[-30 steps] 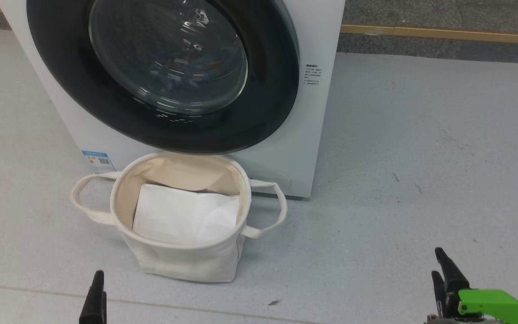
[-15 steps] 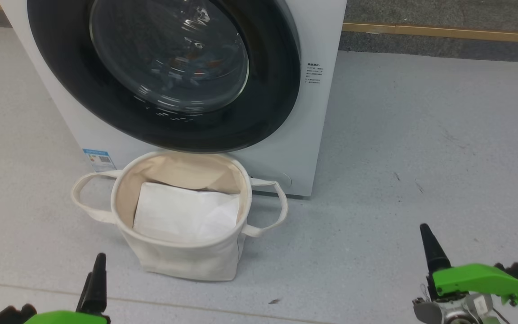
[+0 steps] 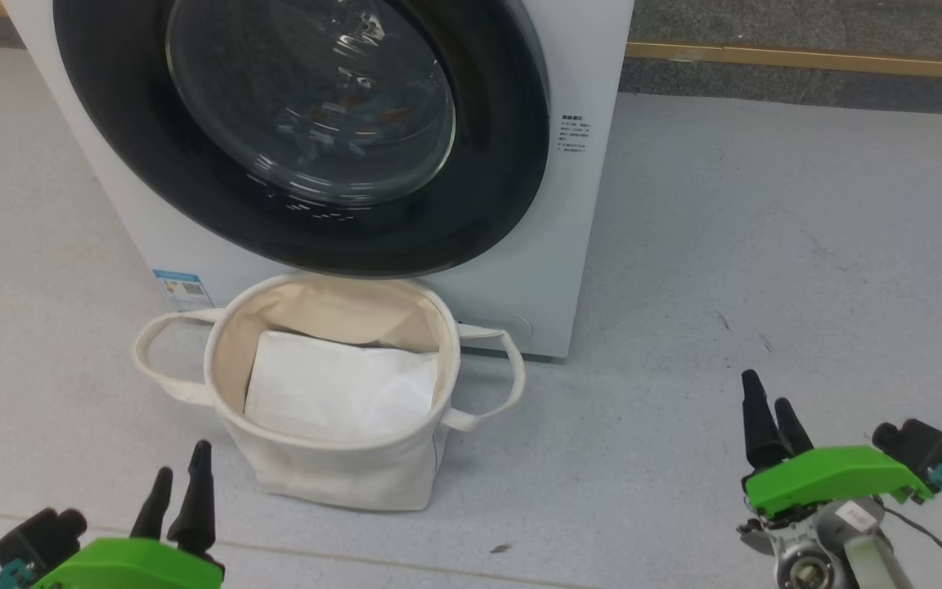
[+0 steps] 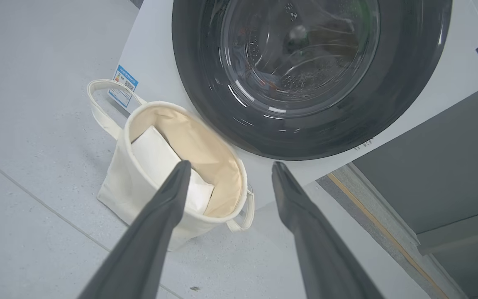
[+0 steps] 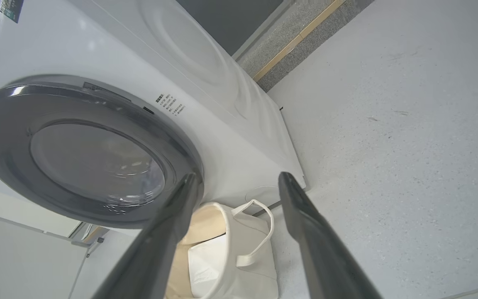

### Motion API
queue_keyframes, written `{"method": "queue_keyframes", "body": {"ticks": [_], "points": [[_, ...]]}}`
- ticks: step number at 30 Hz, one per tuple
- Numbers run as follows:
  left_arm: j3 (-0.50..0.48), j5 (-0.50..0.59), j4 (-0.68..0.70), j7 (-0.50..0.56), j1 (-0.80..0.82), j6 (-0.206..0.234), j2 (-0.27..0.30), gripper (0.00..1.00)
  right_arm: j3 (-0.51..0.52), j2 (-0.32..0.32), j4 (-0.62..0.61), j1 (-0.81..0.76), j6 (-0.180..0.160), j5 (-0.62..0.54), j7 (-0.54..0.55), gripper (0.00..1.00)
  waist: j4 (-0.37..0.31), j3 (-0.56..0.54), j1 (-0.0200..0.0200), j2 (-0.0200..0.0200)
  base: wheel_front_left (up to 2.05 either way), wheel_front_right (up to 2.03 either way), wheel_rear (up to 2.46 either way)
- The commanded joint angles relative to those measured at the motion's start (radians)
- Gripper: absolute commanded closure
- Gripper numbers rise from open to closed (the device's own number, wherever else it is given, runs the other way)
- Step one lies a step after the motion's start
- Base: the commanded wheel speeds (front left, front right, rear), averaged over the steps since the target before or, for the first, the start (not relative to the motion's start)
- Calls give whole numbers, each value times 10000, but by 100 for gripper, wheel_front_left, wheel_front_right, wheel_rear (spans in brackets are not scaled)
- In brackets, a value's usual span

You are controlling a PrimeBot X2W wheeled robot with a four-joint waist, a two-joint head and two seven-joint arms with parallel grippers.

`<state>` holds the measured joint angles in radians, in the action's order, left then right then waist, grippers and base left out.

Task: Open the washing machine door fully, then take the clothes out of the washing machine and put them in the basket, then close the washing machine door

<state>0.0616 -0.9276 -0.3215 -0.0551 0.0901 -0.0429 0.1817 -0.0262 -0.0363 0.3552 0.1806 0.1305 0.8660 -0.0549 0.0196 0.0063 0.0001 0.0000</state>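
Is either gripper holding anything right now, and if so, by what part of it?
Nothing is held: the left gripper and the right gripper both have open, empty jaws.

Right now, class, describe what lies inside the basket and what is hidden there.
Inside the basket lies a flat white sheet, with bare cream lining behind it. The sheet covers the bottom, so anything beneath it cannot be seen.

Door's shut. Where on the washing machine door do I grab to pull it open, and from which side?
Probably the black rim of the washing machine door at its right edge, near the printed label, where a slot-like recess shows. Come from the right with the open right gripper, hooking behind the rim; the bulging glass offers no hold.
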Motion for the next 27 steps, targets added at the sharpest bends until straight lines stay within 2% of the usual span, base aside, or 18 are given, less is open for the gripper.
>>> {"method": "queue_keyframes", "body": {"ticks": [1,13,27], "points": [[-119,369,284,-146,609,68,349,0,-195,-69,-399,580,1,-373,-145,0,-2,-11,-1,0,0,0,0],[566,2426,122,-497,1043,451,800,0,-501,-82,-387,782,1,-2091,-496,0,63,-167,-1,0,0,0,0],[991,4022,187,-905,1375,761,1114,0,-869,-97,-474,1050,1,-4062,-906,0,183,-263,-1,0,0,0,0]]}}
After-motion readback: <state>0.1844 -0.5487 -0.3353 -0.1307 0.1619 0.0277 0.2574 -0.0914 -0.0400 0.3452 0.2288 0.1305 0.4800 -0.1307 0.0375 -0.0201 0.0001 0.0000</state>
